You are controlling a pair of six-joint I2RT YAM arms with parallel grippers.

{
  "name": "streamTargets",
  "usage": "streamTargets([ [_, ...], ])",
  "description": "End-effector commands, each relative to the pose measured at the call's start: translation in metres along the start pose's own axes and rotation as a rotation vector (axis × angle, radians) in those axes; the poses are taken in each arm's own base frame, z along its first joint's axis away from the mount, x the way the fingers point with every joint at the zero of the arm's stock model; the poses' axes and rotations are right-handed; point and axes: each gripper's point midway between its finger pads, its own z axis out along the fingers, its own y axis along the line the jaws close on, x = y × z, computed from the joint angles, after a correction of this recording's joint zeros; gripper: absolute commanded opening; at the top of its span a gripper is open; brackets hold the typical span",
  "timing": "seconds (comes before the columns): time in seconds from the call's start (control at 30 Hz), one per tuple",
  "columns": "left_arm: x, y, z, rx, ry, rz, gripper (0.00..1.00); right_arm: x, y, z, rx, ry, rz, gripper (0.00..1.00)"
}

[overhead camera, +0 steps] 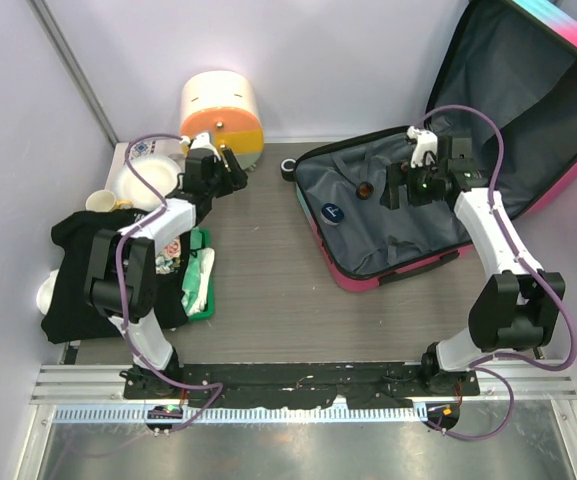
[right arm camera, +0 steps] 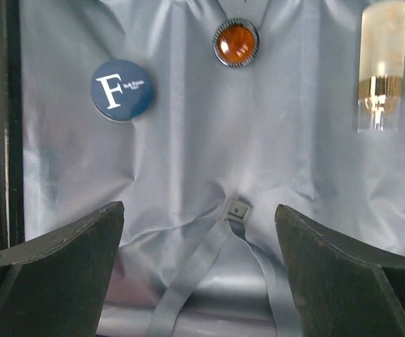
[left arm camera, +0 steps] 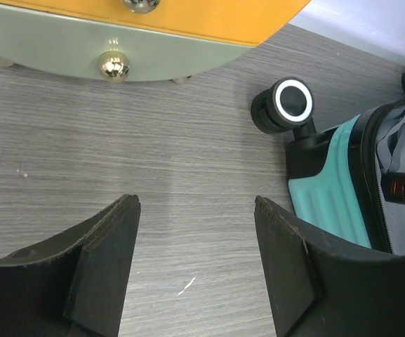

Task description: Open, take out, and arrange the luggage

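Note:
The luggage [overhead camera: 368, 280] lies open at the right, its lid [overhead camera: 528, 110] leaning on the wall, grey lining up. In the base lie a blue round tin [overhead camera: 333, 212] and an amber-topped cap [overhead camera: 365, 188]. My right gripper [overhead camera: 392, 190] hovers open and empty over the lining [right arm camera: 188, 154], above a strap buckle [right arm camera: 236, 209]. Beyond it are the tin [right arm camera: 122, 90], the cap [right arm camera: 236, 43] and a clear bottle with a gold band [right arm camera: 381, 63]. My left gripper [overhead camera: 233, 172] is open and empty over the bare table [left arm camera: 195, 203], left of the suitcase's turquoise shell [left arm camera: 328, 203] and wheel [left arm camera: 291, 102].
A round cream-and-orange drawer box [overhead camera: 220, 110] stands at the back left, close ahead of the left gripper [left arm camera: 118, 42]. A white plate [overhead camera: 148, 175], a cup [overhead camera: 100, 202], a black T-shirt [overhead camera: 83, 265] and a green tray [overhead camera: 203, 280] lie at the left.

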Motion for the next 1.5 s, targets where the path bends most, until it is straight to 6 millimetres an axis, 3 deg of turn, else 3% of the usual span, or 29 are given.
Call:
streamTargets([
  [0.0,-0.018,-0.028,0.015,0.071,-0.047,0.0,0.7,0.001,-0.018,-0.011,0.001,-0.026,0.072,0.95],
  [0.1,-0.032,-0.037,0.023,0.087,-0.085,0.023,0.65,0.004,-0.03,-0.007,0.009,-0.015,0.124,0.92],
  [0.2,-0.034,-0.031,0.037,0.057,-0.095,0.05,0.57,0.01,-0.038,-0.003,0.011,0.023,0.162,0.89],
  [0.23,-0.028,-0.027,0.045,0.049,-0.078,0.053,0.56,0.008,-0.04,-0.004,0.012,0.022,0.162,0.88],
  [0.33,-0.034,-0.028,0.056,0.056,-0.083,0.038,0.5,0.004,-0.048,-0.005,0.029,0.017,0.158,0.88],
  [0.4,-0.036,-0.017,0.063,0.026,-0.088,-0.007,0.45,-0.001,-0.052,-0.006,0.039,0.01,0.148,0.87],
  [0.53,-0.04,0.007,0.064,-0.025,-0.109,-0.071,0.45,-0.003,-0.057,-0.006,0.05,0.009,0.15,0.87],
  [0.73,-0.071,0.038,0.075,-0.03,-0.195,-0.083,0.48,-0.006,-0.059,-0.003,0.04,0.026,0.158,0.87],
  [0.83,-0.065,0.047,0.088,-0.023,-0.175,-0.072,0.48,-0.01,-0.062,-0.003,0.044,0.036,0.151,0.86],
  [1.47,-0.057,0.055,0.123,-0.006,-0.143,-0.075,0.48,-0.014,-0.072,0.0,0.08,0.041,0.143,0.86],
])
